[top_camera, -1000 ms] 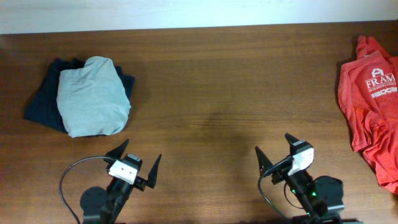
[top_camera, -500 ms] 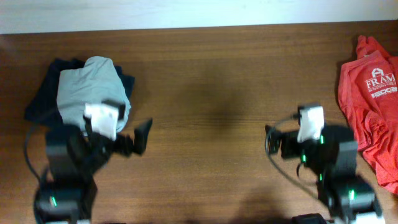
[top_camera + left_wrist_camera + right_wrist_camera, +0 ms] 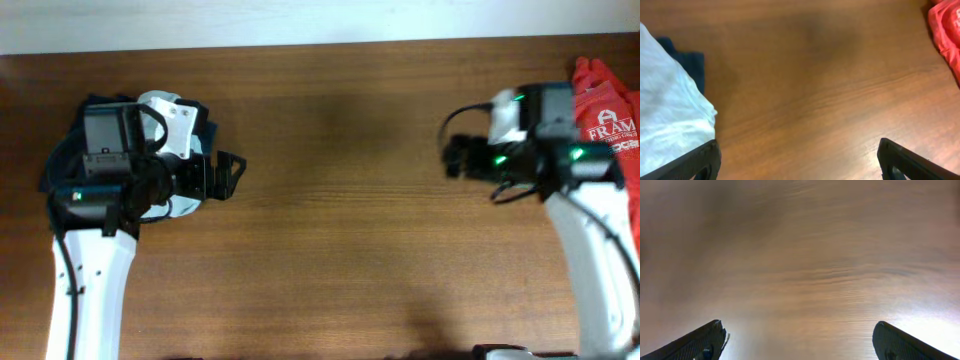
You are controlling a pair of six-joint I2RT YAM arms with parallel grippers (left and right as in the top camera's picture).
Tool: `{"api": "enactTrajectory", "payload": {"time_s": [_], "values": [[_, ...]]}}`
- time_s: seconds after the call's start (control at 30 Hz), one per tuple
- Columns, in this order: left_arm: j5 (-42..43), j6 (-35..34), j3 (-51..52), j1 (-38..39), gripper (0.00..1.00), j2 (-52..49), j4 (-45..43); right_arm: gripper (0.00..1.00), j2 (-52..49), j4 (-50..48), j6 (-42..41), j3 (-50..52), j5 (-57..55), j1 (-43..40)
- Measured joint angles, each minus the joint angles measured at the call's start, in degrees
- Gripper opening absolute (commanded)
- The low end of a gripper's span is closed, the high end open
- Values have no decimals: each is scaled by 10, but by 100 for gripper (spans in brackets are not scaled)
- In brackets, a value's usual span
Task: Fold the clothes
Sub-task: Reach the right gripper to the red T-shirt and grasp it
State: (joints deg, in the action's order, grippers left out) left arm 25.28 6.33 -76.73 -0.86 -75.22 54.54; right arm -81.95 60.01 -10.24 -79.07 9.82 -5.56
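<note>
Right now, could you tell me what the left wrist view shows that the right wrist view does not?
Only the left wrist view shows clothing: a light grey garment lying over a navy garment at its left edge, and a corner of the orange-red T-shirt at top right, along with the open left hand. Only the right wrist view shows the right hand, also open, over nothing but bare wood. Both share the brown wooden table, and in each view nothing sits between the fingers.
</note>
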Motion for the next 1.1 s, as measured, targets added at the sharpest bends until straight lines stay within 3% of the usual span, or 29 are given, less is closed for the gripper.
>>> {"api": "enactTrajectory", "payload": {"time_s": [0.33,0.6,0.7,0.77,0.97,1.03,1.1], "values": [[0,0,0,0,99,-16,5,97,-183,-92,-93,-7,-60,-262],[-2,0,0,0,99,-16,5,97,-291,-158,-75,-7,-77,-329],[-7,0,0,0,99,-16,3,93,-314,-176,-64,-7,-79,-329],[-9,0,0,0,99,-16,2,81,-322,-185,-60,-7,-79,-329],[-13,0,0,0,99,-16,1,21,-340,-196,-54,-7,-68,-328],[-13,0,0,0,99,-16,1,9,-340,-197,-50,-7,-53,-327],[-13,0,0,0,99,-16,1,4,-340,-197,-51,-7,-37,-323]]}}
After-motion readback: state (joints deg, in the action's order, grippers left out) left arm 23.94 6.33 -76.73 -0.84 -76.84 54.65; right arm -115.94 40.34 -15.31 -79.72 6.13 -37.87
